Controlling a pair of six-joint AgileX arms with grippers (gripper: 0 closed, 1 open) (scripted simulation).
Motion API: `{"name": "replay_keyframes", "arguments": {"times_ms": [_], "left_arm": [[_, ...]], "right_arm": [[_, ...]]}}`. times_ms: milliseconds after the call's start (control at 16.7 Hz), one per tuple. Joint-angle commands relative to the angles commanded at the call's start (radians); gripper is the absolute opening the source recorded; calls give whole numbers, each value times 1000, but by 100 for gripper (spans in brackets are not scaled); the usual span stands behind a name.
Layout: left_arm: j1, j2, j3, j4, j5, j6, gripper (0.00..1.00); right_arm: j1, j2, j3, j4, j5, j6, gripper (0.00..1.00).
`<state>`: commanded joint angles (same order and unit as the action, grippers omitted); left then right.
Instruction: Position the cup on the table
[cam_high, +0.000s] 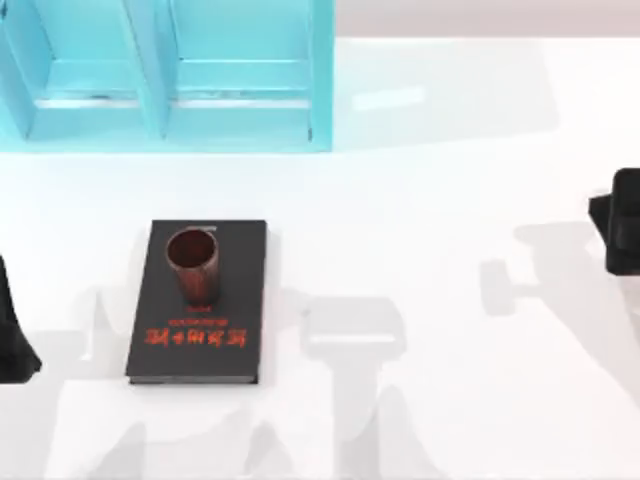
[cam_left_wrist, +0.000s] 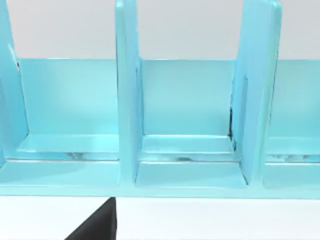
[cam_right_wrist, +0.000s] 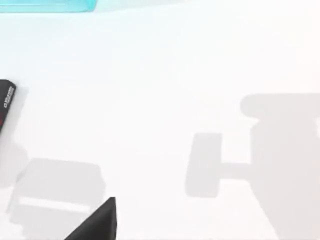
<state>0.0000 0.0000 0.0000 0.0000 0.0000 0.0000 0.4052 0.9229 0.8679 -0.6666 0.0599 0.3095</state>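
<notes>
Left arm (cam_high: 15, 335) parked at the top view's left edge, right arm (cam_high: 620, 222) parked at its right edge

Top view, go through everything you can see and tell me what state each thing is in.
cup: upright, standing on the book, mouth open upward.
book: closed, flat on the table.
shelf unit: upright, compartments empty.
left arm: parked at table's left edge.
right arm: parked at right edge.

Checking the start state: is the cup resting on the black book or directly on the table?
Touching the book. In the top view the cup stands upright within the black book's cover, with book surface showing on all sides of it.
</notes>
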Motion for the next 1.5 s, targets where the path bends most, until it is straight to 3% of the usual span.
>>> {"name": "replay_keyframes", "arguments": {"times_ms": [600,900,1200,1500], "left_arm": [[0,0,0,0,0,0,100],[0,0,0,0,0,0,100],[0,0,0,0,0,0,100],[0,0,0,0,0,0,100]], "right_arm": [[383,953,1198,-505,145,395,100],[518,1372,1674,-726,220,563,100],[594,1652,1963,-895,274,669,100],[610,1724,2034,-945,288,694,100]]}}
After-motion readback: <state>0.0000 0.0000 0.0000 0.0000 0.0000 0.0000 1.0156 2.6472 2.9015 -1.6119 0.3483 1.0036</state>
